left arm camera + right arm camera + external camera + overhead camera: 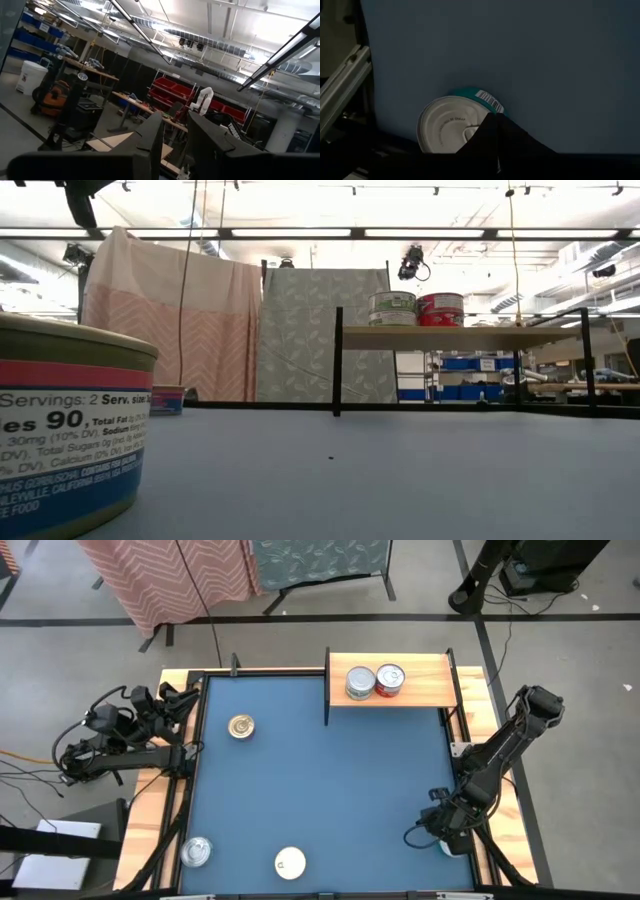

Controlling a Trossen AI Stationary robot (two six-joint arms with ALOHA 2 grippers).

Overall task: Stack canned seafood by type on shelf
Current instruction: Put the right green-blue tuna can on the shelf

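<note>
Now: shelf (425, 680) holds two tins (375, 681) side by side | right gripper (496, 150) fingers closed together, empty, poised over teal tin (451, 125) at table's near right corner | left gripper (175, 145) narrowly parted, apparently empty, parked off-table | next: spread fingers, grasp tin.

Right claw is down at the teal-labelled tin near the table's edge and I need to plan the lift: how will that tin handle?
The teal-labelled tin looks rigid and squat, so it should not crush or tip easily. Its smooth metal lid may be slippery. The right claw, shut, sits over its rim; a push could slide it toward the side rail.
</note>
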